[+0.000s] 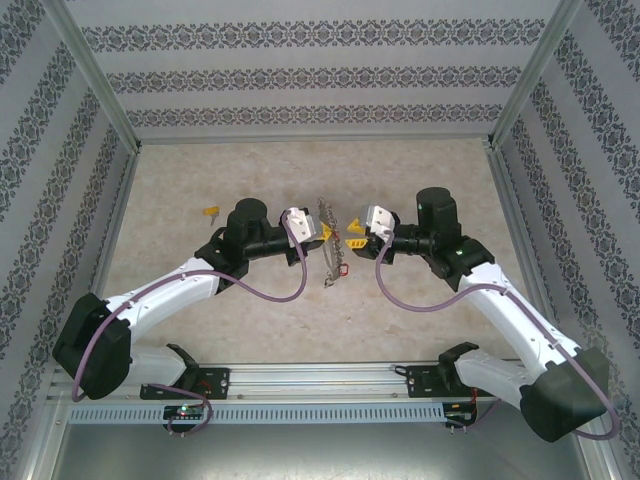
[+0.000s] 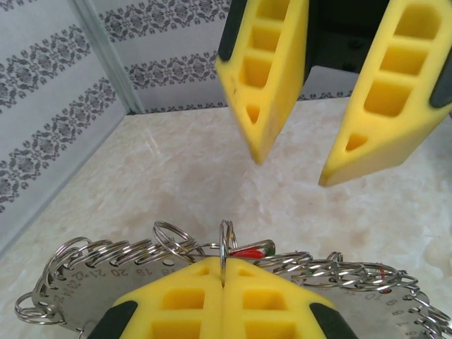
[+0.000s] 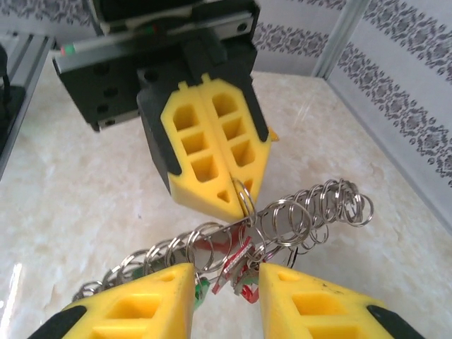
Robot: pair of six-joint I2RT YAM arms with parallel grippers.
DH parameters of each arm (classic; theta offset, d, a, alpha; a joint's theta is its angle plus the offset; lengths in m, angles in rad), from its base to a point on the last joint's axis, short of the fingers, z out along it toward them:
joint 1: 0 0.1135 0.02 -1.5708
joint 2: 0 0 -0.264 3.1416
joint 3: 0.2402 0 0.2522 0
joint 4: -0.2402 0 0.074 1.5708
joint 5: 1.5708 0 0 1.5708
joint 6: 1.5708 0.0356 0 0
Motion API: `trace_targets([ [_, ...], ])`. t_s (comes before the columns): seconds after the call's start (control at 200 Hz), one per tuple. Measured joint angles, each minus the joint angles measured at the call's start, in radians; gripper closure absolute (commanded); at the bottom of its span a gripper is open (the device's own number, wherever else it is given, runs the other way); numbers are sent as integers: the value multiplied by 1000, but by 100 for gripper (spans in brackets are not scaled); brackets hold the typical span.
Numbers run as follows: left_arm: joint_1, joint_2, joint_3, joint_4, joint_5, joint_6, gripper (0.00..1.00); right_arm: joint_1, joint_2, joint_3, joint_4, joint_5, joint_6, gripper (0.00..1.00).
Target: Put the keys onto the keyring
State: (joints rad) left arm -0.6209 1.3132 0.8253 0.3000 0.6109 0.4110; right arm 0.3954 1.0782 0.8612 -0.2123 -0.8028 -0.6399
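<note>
The left hand (image 2: pixel 223 275) is pinching the keyring (image 2: pixel 227 240) tight; the right hand (image 2: pixel 293 168) is hovering just opposite it, narrowly parted.

The worktop (image 1: pixel 430 180) is lit brightly and evenly from above, and only faint, soft shadows are cast on it beneath the arms. Pale streaks of glare are seen on the worktop, and glints on the metal rings (image 3: pixel 311 212) above it. The nearest jaws are rendered slightly soft.
</note>
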Motion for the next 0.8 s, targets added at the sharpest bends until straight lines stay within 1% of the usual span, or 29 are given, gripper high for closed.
trace_targets([
  [0.14, 0, 0, 15, -21, 41, 7, 100, 11, 19, 26, -47, -6, -67, 70],
  [0.36, 0, 8, 61, -57, 100, 23, 100, 34, 48, 54, -77, -8, -109, 70],
  [0.53, 0, 25, 82, -81, 119, 35, 100, 35, 57, 68, -100, -6, -120, 70],
  [0.684, 0, 26, 84, -85, 123, 42, 100, 35, 58, 81, -121, -6, -125, 73],
  [0.799, 0, 27, 85, -85, 132, 47, 100, 35, 59, 92, -145, -6, -128, 74],
])
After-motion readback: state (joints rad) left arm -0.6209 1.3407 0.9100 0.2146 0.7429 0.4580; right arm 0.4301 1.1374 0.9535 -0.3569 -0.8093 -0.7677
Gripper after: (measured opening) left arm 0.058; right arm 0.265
